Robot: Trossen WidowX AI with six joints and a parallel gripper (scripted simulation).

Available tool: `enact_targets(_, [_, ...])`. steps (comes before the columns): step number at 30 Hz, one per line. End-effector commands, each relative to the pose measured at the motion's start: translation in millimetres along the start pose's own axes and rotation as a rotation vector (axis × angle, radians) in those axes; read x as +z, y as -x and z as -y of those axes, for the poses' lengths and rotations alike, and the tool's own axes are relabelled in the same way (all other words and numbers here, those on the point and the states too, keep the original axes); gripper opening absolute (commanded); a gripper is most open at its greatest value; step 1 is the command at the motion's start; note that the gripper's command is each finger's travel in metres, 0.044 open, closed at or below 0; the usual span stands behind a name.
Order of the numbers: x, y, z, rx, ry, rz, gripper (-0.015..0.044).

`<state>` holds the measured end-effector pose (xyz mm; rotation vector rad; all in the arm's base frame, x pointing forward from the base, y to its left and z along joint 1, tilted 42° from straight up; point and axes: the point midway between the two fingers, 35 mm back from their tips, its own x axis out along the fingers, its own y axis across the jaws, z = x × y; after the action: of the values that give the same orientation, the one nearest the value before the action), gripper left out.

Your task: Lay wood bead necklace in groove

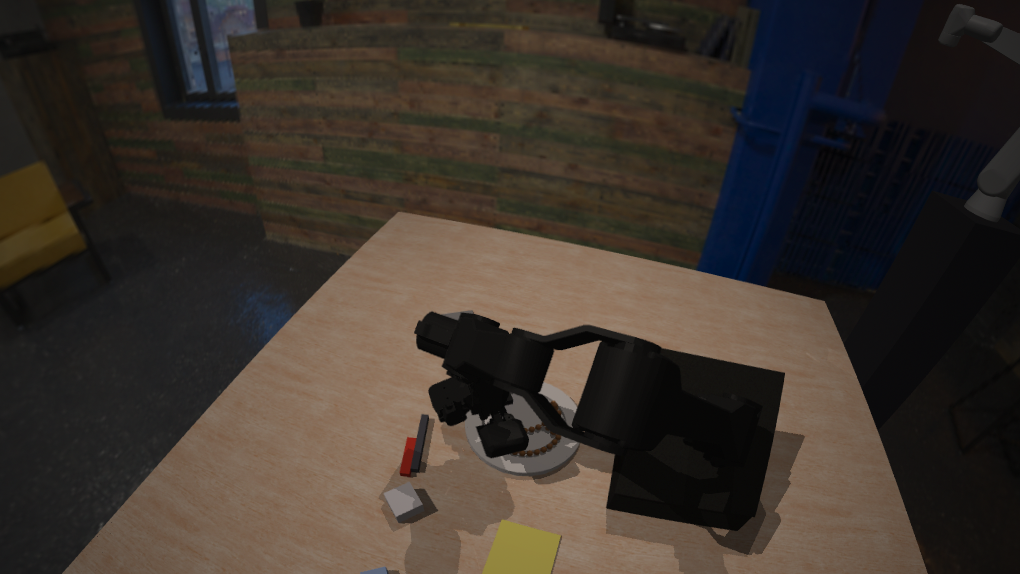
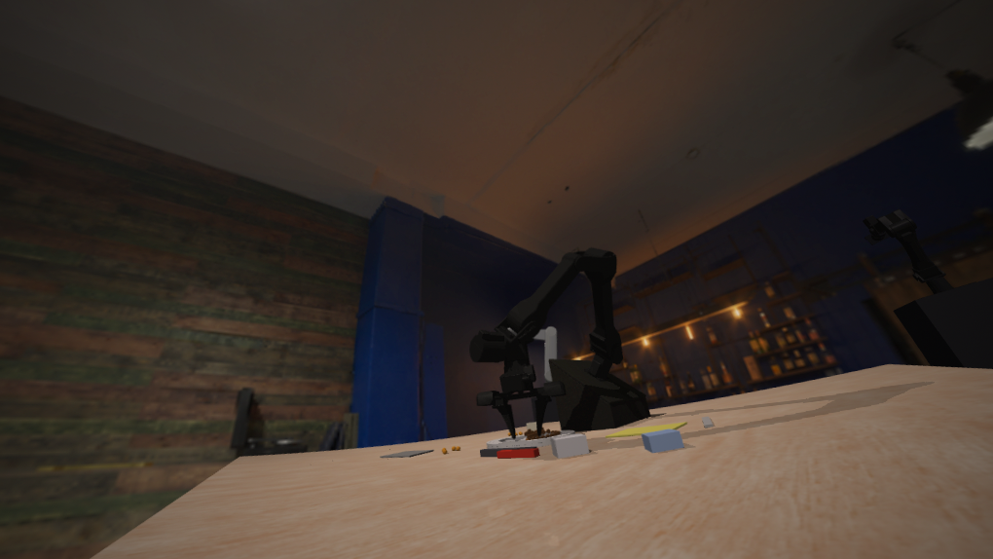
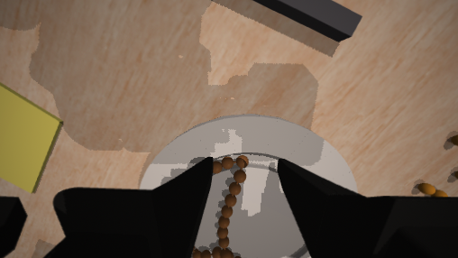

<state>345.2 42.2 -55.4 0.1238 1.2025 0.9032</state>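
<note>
The round grey-white bead board [image 1: 552, 465] [image 2: 494, 442] [image 3: 270, 130] lies flat under the arm. The brown wood bead necklace [image 1: 546, 449] [image 3: 231, 200] lies bunched on it. In the wrist view one strand runs across the inner disc, inside the groove, and bends at the groove's far arc, where it passes behind the left finger. More beads cluster at the bottom edge of that view. My gripper [image 2: 526, 435] [image 3: 245, 163] is open low over the board, its fingers on either side of the bend. Much of the groove is hidden by the fingers and arm.
A dark bar [image 1: 421, 440] [image 3: 316, 19] [image 2: 518, 453] and a red block [image 1: 408, 456] lie beside the board. A white block [image 1: 403, 501] [image 2: 569, 445], a yellow sheet [image 1: 524, 549] [image 3: 24, 140] and a blue block [image 2: 662, 440] are nearby. Loose orange beads [image 3: 426, 188] lie on the other side.
</note>
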Motion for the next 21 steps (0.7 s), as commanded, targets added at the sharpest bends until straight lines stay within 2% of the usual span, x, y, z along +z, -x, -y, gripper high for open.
enact_targets(1, [-0.1, 1.6, -0.4, 0.002, -0.001, -0.001, 0.0367])
enact_targets(4, [-0.5, 1.5, -0.5, 0.002, -0.005, -0.002, 0.044])
enact_targets(21, [-0.5, 4.6, -0.4, 0.006, -0.004, -0.002, 0.044])
